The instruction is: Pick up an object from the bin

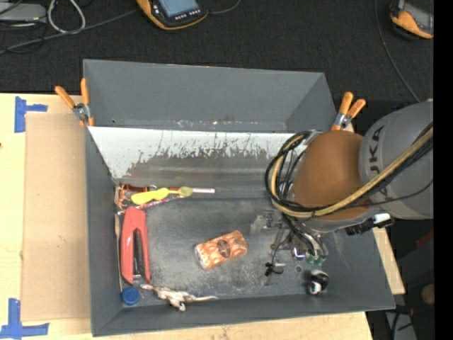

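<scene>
- Right of the orange toy [221, 250], my gripper [283, 257] hangs low over the bare floor of the bin [212, 105], under my orange cover [329, 172] and its cables.
- Whether it is spread or pressed together I cannot tell; the cover and cables hide too much. I see nothing pinched in it.
- I judge this to be the reaching step: I am down in the bin, beside a thing but not round one, and the pick is not yet made.
- The toy is the nearest clear candidate. It lies alone mid-floor, just left of my gripper and well apart from everything else.
- The next move, as I judge it, calls for shifting left until I stand over the toy, turning to span its narrow side, then lowering and closing.
- Count, placed from the toy:
- one orange toy itself;
- one red stapler [132, 250], far left of it along the wall;
- one yellow piece [152, 197], up and left of it;
- one thin rod [202, 190], above it, touching the yellow piece's end;
- one blue cap [129, 297], down and left, at the stapler's foot;
- one pale twig [173, 298], below and left of it;
- one small black-and-white knob [316, 283], far right of it, below my gripper; bin thing or part of me, I cannot tell.
</scene>
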Robot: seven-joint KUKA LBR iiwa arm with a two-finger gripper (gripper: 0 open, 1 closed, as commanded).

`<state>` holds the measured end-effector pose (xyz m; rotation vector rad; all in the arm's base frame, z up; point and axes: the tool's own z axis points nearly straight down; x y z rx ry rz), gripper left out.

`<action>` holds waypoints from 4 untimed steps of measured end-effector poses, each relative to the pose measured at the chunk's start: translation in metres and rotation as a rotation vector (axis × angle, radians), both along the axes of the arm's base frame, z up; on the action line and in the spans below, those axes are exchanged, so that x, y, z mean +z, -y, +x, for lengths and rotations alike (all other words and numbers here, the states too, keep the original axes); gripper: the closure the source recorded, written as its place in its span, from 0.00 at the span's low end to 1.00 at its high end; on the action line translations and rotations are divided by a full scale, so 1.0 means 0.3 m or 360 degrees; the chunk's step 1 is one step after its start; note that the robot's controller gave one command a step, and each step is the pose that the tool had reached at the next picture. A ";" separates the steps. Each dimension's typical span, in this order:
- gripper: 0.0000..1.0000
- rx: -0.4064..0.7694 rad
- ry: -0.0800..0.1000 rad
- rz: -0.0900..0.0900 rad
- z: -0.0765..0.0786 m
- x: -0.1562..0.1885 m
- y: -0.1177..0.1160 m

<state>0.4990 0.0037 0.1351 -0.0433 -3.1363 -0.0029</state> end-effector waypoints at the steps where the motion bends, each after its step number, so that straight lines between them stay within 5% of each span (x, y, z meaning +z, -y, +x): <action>1: 1.00 0.0219 0.0001 -0.0005 0.053 -0.181 -0.176; 2: 1.00 0.0220 0.0001 -0.0005 0.053 -0.181 -0.176; 4: 1.00 0.0162 -0.0017 -0.0005 0.066 0.293 -0.185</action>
